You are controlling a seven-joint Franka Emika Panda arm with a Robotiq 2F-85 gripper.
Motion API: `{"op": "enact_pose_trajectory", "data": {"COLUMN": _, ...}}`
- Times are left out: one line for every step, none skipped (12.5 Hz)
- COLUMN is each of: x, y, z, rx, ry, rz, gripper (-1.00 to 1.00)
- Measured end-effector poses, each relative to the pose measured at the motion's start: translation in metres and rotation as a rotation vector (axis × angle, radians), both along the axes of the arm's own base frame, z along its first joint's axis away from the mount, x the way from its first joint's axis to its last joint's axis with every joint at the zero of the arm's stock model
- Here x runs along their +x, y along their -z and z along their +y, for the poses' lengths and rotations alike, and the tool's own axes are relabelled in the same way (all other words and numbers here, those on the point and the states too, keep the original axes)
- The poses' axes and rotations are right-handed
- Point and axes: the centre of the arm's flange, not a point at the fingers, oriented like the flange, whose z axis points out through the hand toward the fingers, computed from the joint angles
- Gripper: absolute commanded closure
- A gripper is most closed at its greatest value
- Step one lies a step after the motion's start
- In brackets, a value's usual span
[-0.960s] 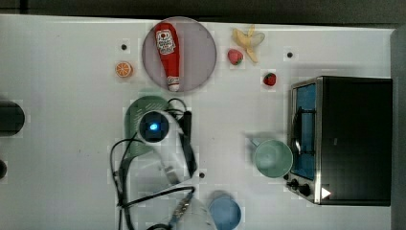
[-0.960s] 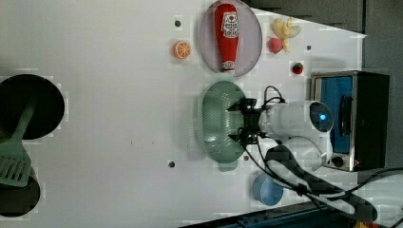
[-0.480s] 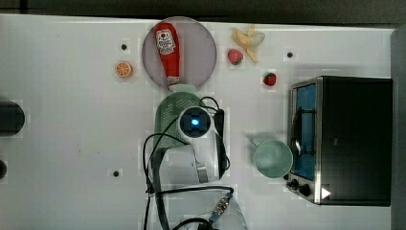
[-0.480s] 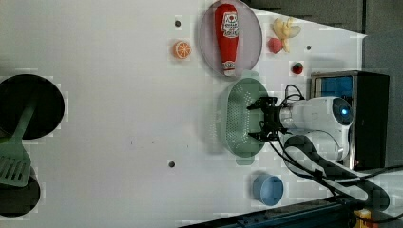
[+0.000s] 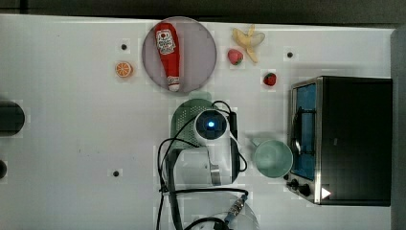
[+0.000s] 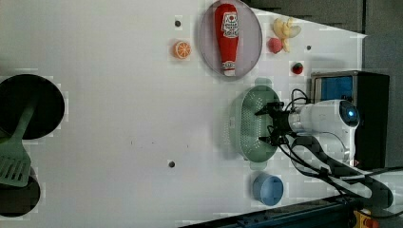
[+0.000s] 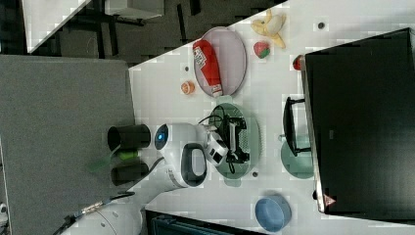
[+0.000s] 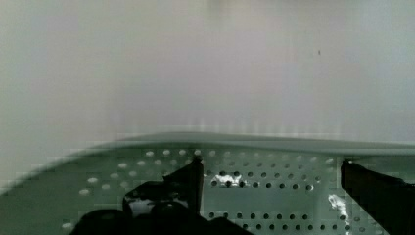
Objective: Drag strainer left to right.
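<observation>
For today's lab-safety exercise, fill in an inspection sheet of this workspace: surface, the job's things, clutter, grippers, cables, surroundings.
Surface: white table, small dark dots on it.
Job's things: mint-green strainer lies flat, between the plate and the blue bowl in the left view.
Clutter: ketchup bottle on a round plate; orange slice; banana; two strawberries; mint mug; toaster oven; spatula.
Grippers: gripper open, fingers down inside the strainer's basin.
Cables: black cables loop around the arm.
Surroundings: dark floor beside the table.
</observation>
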Motion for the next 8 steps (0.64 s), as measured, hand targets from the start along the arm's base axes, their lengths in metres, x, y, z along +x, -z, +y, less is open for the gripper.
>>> {"op": "enact_pose_trajectory", "data": {"x": 0.001, "y": -0.001, "z": -0.007, "rx": -0.005, "ry": 0.002, "rz": 0.0, "gripper": -1.0}}
{"op": "enact_pose_trajectory", "data": {"x": 0.004, "y": -0.002, "z": -0.015, "rx": -0.007, "ry": 0.002, "rz": -0.01, "gripper": -1.0}}
{"op": "enact_pose_trajectory", "data": {"x": 0.007, "y": -0.005, "z": -0.022, "rx": -0.007, "ry": 0.002, "rz": -0.026, "gripper": -1.0}}
{"op": "enact_pose_trajectory", "data": {"x": 0.009, "y": -0.008, "z": -0.028, "rx": -0.006, "ry": 0.014, "rz": -0.027, "gripper": -1.0}}
{"op": "enact_pose_trajectory", "data": {"x": 0.01, "y": -0.011, "z": -0.035, "rx": -0.005, "ry": 0.037, "rz": -0.029, "gripper": -1.0}}
{"op": "enact_pose_trajectory", "data": {"x": 0.011, "y": -0.012, "z": -0.039, "rx": -0.007, "ry": 0.036, "rz": -0.042, "gripper": -1.0}}
{"op": "enact_pose_trajectory", "data": {"x": 0.009, "y": -0.014, "z": -0.043, "rx": -0.018, "ry": 0.02, "rz": -0.036, "gripper": -1.0}}
{"op": "enact_pose_trajectory", "data": {"x": 0.009, "y": -0.016, "z": -0.047, "rx": -0.018, "ry": 0.027, "rz": -0.039, "gripper": -1.0}}
